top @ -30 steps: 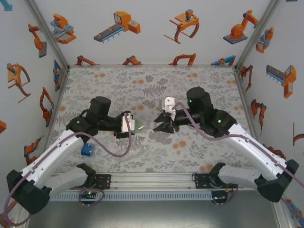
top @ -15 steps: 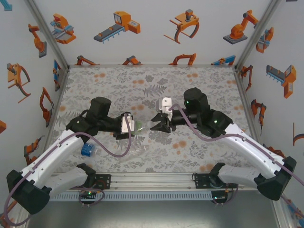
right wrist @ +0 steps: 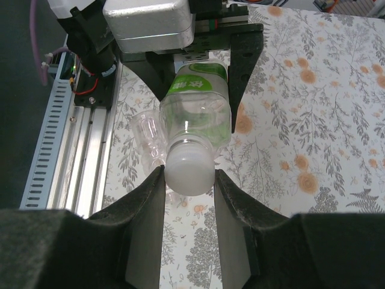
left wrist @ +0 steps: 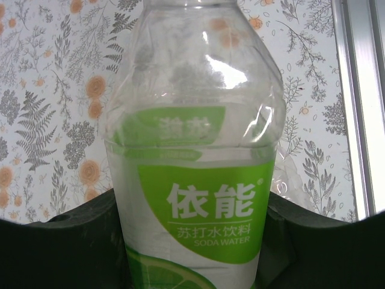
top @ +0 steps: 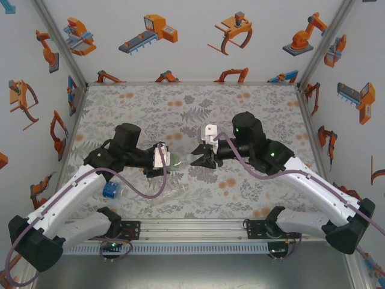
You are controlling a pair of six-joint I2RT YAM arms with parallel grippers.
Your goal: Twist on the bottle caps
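Judging the risks first, I rated a crooked start as the likeliest failure. The white cap (right wrist: 189,170) sat at the mouth of the green-labelled bottle (right wrist: 198,99). If its axis lay a little off the neck's when the wrist turned, the threads would bite askew and jam, or the cap would skip off. The cap hid the neck from me, so I could not tell whether any thread had caught; possibly it was only pressed against the rim.

A second worry was the bottle itself. Its thin wall looked creased at the shoulder, and a soft body like that could twist or slip inside the grip under turning force, so the cap would spin the bottle rather than tighten. Squeezing harder to stop that could bend the neck out of line. A dropped cap would land on the counter (top: 252,108) near the clear plain bottle (right wrist: 147,135) lying just below, awkward to recover. The blue-labelled bottle (top: 111,189) lay well off beside the left arm, out of harm's way.

The left tool (left wrist: 192,256) was clamped on the green-labelled bottle's body at the label, one finger on each side. It held the bottle off the counter, roughly level, mouth toward the right arm. The right tool (right wrist: 189,180) stood with its jaws a narrow way apart, pinched on the cap, a pad touching each side.
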